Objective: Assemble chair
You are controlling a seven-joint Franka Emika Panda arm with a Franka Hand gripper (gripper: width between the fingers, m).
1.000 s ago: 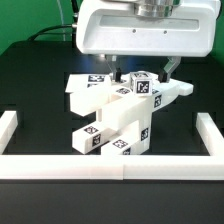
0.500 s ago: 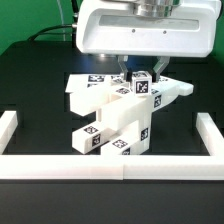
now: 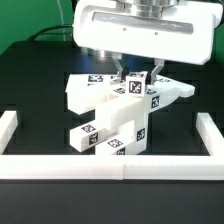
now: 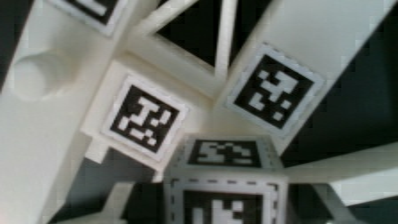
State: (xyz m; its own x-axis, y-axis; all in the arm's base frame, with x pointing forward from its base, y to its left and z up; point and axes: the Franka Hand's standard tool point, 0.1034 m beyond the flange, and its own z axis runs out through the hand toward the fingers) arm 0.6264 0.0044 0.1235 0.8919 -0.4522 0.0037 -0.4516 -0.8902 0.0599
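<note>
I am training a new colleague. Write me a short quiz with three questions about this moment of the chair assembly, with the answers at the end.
1. True or false: the gripper hangs over the chair parts with its jaws wide apart and empty.
2. What sits between the gripper's fingers? A: a small tagged block. B: a screwdriver. C: nothing.
3. Fill in: the table under the parts is ____ in colour.

Key: 1 false, the jaws are closed on the block. 2 A. 3 black.

White chair parts (image 4: 54, 90) fill the view, very close and blurry. Five black-and-white tags (image 4: 146, 113) sit on them. The dark table (image 4: 192, 35) peeks through between them.
</note>
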